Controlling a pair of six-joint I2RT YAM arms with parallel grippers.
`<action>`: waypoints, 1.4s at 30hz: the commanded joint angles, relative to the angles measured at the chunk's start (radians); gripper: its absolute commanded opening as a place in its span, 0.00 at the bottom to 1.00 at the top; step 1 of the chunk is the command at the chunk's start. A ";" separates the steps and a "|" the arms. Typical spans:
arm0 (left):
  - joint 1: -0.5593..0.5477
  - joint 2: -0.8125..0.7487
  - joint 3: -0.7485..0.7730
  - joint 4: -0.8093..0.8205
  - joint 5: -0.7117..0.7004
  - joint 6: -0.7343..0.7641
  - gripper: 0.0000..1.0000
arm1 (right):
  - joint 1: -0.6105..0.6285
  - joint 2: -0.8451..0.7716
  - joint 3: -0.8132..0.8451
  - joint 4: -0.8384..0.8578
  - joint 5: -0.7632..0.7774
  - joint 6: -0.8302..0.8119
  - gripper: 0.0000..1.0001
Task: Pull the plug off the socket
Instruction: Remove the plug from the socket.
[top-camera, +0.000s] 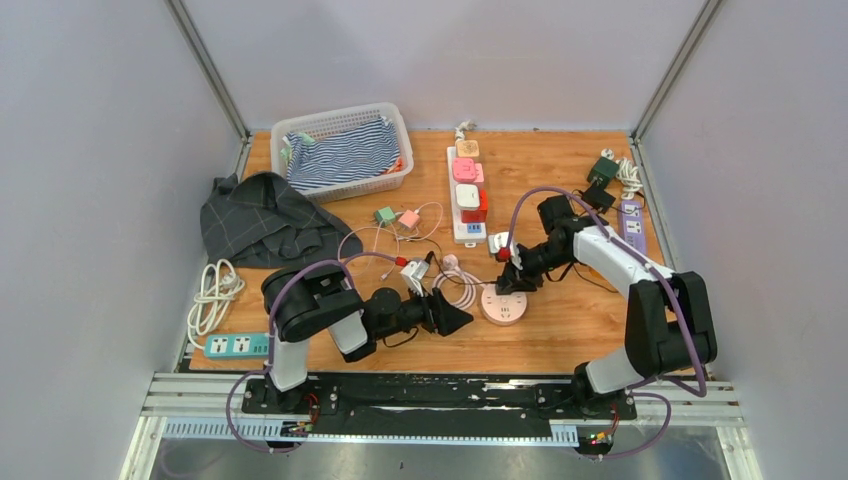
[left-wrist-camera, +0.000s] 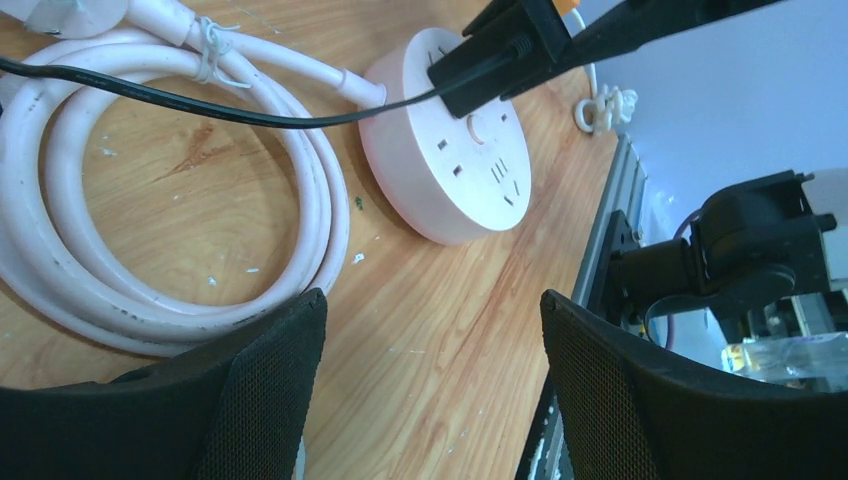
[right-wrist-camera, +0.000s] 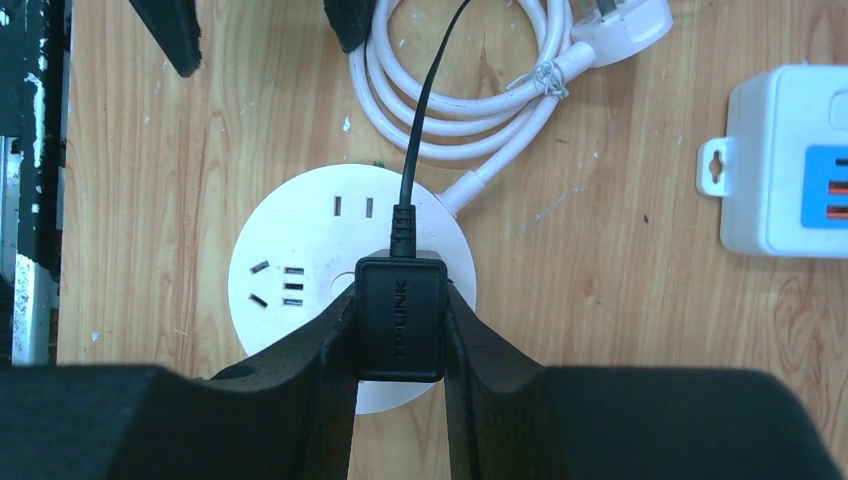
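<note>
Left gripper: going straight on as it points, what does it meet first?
Probably the socket, straight ahead of the left gripper; the cable coil lies left of that line. Its height is unclear.

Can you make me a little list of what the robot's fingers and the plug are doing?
right fingers: shut on the black plug
black plug: over the round socket; can't tell if it is out yet
left fingers: open, holding nothing, near the round socket
white cord: coiled beside the round socket
</note>
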 joint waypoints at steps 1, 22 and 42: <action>-0.007 -0.010 -0.017 0.030 -0.110 -0.061 0.82 | 0.051 -0.019 -0.005 -0.036 -0.094 -0.009 0.00; -0.100 -0.008 -0.003 0.078 -0.203 -0.342 0.84 | 0.075 -0.026 0.012 0.048 -0.096 0.152 0.00; -0.152 0.198 0.097 0.069 -0.282 -0.536 0.83 | 0.075 -0.047 0.004 0.043 -0.130 0.149 0.00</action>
